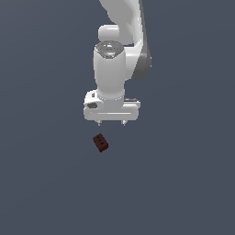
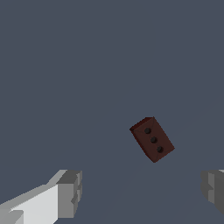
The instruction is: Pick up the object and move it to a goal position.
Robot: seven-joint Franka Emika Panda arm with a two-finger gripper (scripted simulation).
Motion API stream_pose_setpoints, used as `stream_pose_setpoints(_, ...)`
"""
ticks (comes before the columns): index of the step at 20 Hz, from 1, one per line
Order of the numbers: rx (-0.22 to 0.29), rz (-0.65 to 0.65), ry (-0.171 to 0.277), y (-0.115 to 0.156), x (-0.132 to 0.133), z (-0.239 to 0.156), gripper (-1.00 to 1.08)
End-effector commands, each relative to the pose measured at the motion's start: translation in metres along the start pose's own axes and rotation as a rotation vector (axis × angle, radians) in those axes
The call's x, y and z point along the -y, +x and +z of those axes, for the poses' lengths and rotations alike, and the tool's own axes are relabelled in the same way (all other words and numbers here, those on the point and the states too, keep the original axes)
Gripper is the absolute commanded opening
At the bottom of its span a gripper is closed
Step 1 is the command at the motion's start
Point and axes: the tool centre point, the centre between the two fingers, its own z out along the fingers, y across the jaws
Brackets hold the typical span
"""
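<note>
Offset between gripper (image 1: 111,123) and block (image 1: 100,142) is what matters here — the small dark red-brown block lies on the flat grey surface (image 1: 183,183) apart from the fingertips, not between them, and nothing is held. In the exterior view it sits just below the hand and a little toward that view's left, nearer the finger (image 1: 99,122) on that side than the other.

The wrist view shows the two grey finger pads (image 2: 70,192) spread wide with bare floor between, so the hand is open. The block (image 2: 152,139) sits ahead of that gap, closer to one pad than the other. Its long axis — traced by the three dark holes (image 2: 153,140) on its face — runs slantwise to the line joining the pads. My judgement: the hand must shift over the block and probably turn at the wrist before descending.
</note>
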Motion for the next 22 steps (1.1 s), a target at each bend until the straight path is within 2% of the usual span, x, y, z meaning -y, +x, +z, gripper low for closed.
stream_pose_setpoints(1, 0.002, -0.007, 0.000, 0.000, -0.001, 0.002, 1.00)
stream_pose_setpoints(11, 0.013, -0.110, -0.001, 0.001, -0.013, 0.024, 1.00)
stream_pose_setpoints(22, 0.038, -0.340, 0.010, 0.000, -0.039, 0.074, 1.00)
